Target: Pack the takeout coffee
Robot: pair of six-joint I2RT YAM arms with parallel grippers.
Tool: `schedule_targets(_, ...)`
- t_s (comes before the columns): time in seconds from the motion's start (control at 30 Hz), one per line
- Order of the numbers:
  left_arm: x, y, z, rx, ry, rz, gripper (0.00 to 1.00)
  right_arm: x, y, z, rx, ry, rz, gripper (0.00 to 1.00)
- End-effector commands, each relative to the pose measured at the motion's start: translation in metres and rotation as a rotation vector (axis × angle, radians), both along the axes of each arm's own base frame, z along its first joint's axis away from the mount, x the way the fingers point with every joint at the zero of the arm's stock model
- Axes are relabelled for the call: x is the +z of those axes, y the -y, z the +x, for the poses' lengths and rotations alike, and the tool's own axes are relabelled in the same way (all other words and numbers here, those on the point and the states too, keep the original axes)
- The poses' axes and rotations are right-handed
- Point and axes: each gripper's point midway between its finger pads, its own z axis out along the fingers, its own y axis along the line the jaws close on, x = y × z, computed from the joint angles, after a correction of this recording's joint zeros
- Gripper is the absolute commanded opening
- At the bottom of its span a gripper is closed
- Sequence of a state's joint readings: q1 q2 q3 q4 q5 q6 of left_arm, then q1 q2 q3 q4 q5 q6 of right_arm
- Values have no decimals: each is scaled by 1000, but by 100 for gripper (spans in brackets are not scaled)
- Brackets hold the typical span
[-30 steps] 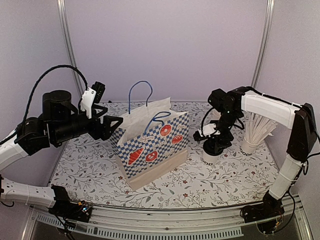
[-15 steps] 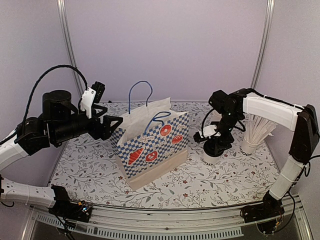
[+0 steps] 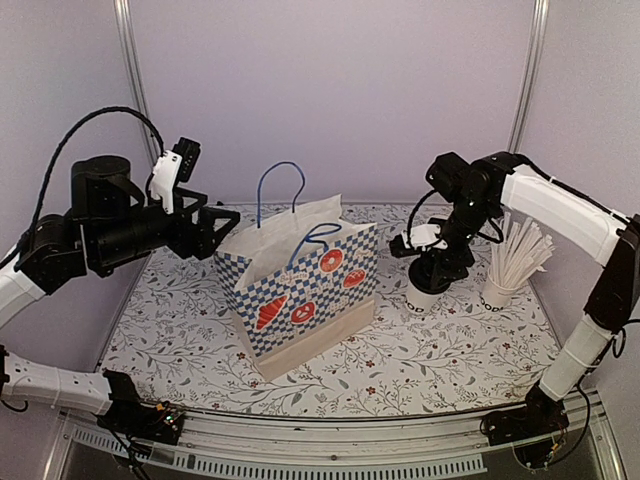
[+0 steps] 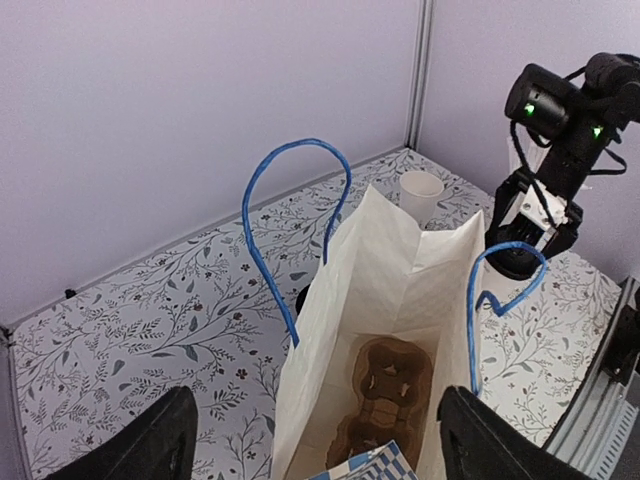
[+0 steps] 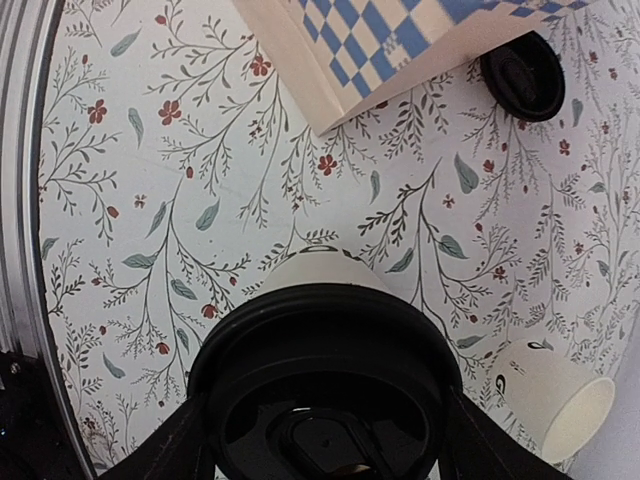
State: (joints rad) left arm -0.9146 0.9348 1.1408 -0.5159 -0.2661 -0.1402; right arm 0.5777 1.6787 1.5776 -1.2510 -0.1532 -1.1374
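Note:
The takeout coffee (image 5: 325, 400), a white paper cup with a round black lid, fills the lower part of the right wrist view. My right gripper (image 5: 325, 445) is shut on it, a finger pressed against each side of the lid. From above, the cup (image 3: 420, 298) hangs under that gripper (image 3: 437, 272), right of the blue-and-white checked paper bag (image 3: 305, 290). The bag stands open, with a brown cardboard cup carrier (image 4: 392, 400) at its bottom. My left gripper (image 3: 215, 232) is open beside the bag's left rim, holding nothing.
A loose black lid (image 5: 523, 75) lies on the floral tablecloth by the bag's corner. A lidless white cup (image 5: 555, 400) stands nearby. A white cup of long white sticks (image 3: 505, 285) is at the right. Blue rope handles (image 4: 290, 200) rise above the bag's mouth.
My right arm has risen with the cup in its grip. My left arm has drawn back a little, up and to the left, its jaws still wide.

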Motion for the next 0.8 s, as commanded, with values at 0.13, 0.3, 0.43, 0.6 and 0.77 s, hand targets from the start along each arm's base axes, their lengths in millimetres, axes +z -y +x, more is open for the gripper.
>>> schedule_targets(0.13,-7,-9,16,78,-146,65,89,130,-14,10,-101,260,252,51)
schedule_targets(0.3,-15,-3,29,43,-249,56,86,190,-28,25,-141,398,422,53)
schedule_targets(0.43,-29,-6,49,33,-340,50,82,226,-38,32,-144,480,534,54)
schedule_targets(0.6,-41,7,65,-73,-424,26,71,269,-52,31,-83,564,675,54)
schedule_targets(0.77,-45,20,64,-148,-446,23,68,288,-75,20,3,518,779,53)
